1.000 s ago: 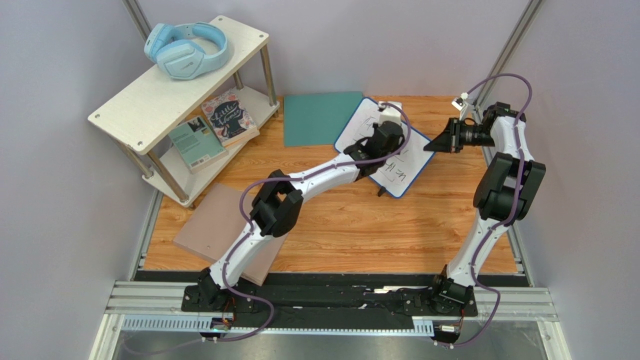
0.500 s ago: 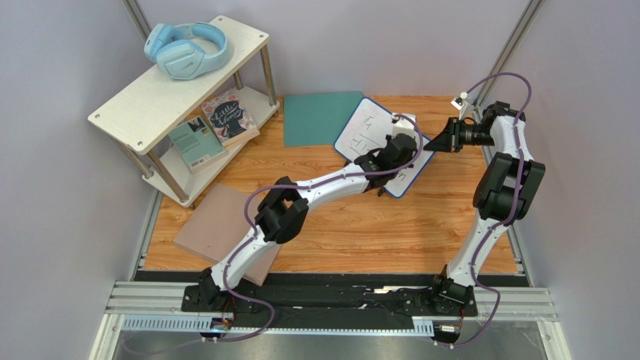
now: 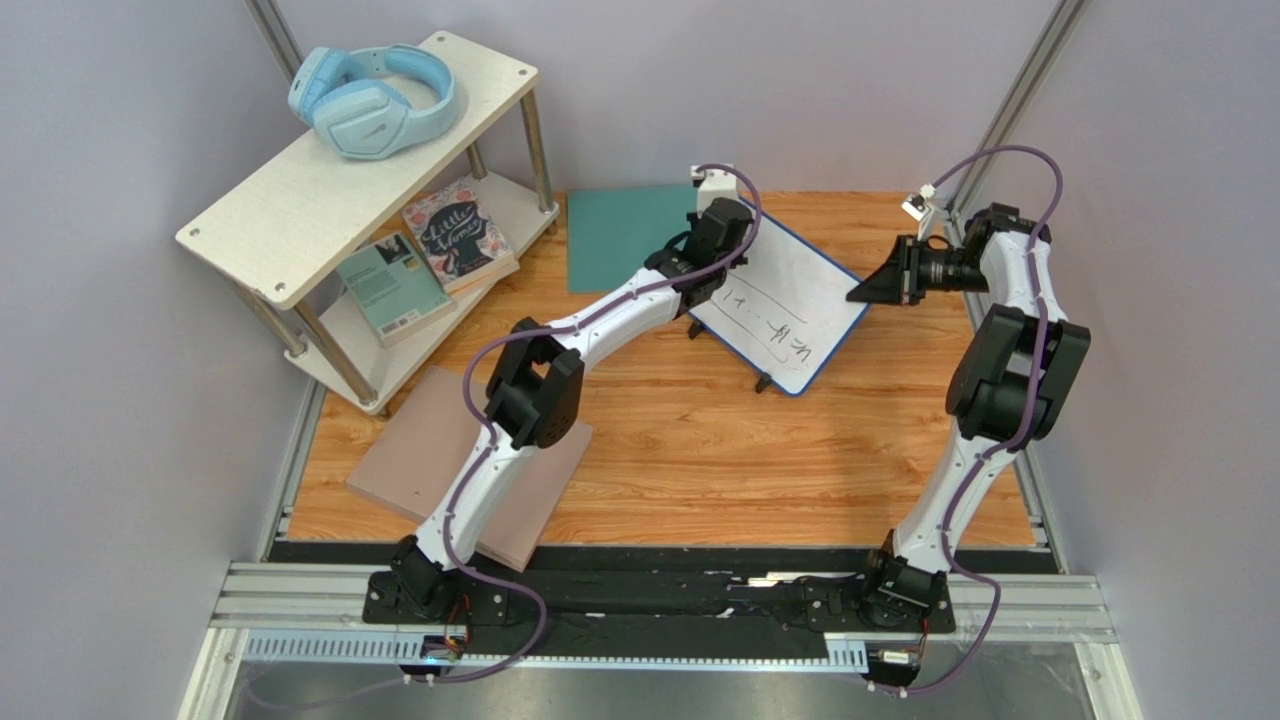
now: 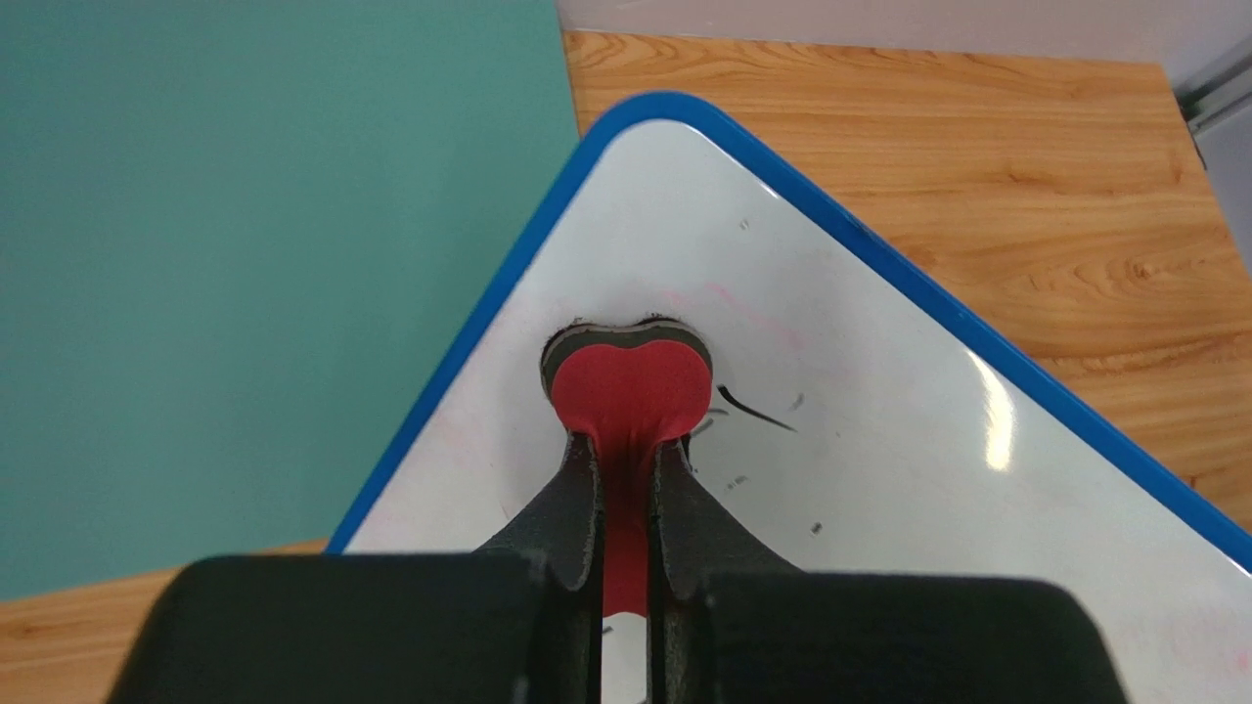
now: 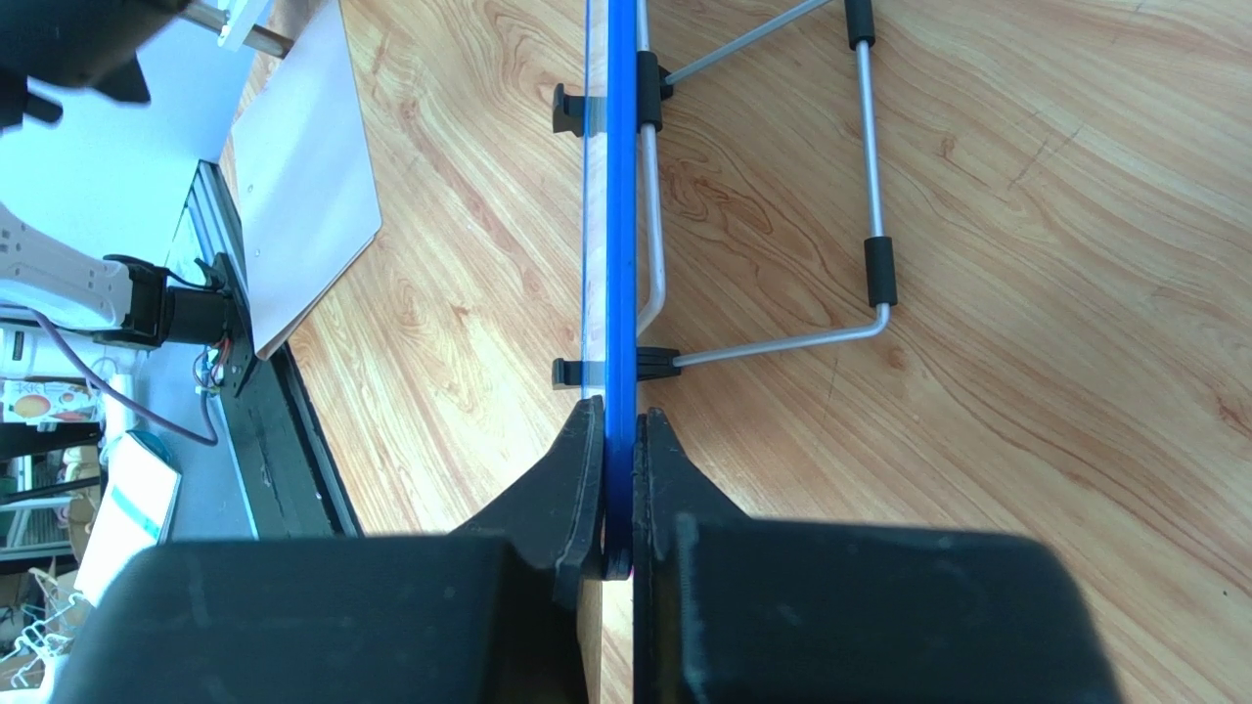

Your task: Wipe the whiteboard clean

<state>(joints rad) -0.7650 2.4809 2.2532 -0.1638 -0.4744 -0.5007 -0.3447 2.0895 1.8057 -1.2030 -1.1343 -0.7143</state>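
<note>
Wiping step of the erasing task. Near the arm bases, a tan board (image 3: 436, 450) lay at the left of the bench (image 3: 721, 465), well apart from the work. Farther out, the whiteboard (image 3: 789, 293) stood propped on its wire stand (image 5: 867, 176) at the far middle of the bench. Its left edge ran along the teal mat (image 3: 639, 233), and whether the two touched could not be told. The right tool (image 5: 617, 433) was narrow, pinching the blue frame at the board's right corner and steadying it. The left tool (image 4: 629, 448) was narrow too, clamped on a red eraser (image 4: 629, 374) whose pad pressed on the white face close to the far-left corner. One short stroke (image 4: 753, 411) lay just beside the pad. A line of dark marks (image 3: 774, 327) crossed the near half of the board, so the task was judged partly done. The next move calls for dragging the eraser toward the near edge over those marks, with even pressure and a firm right grip, lest the propped board swing on its stand.
</note>
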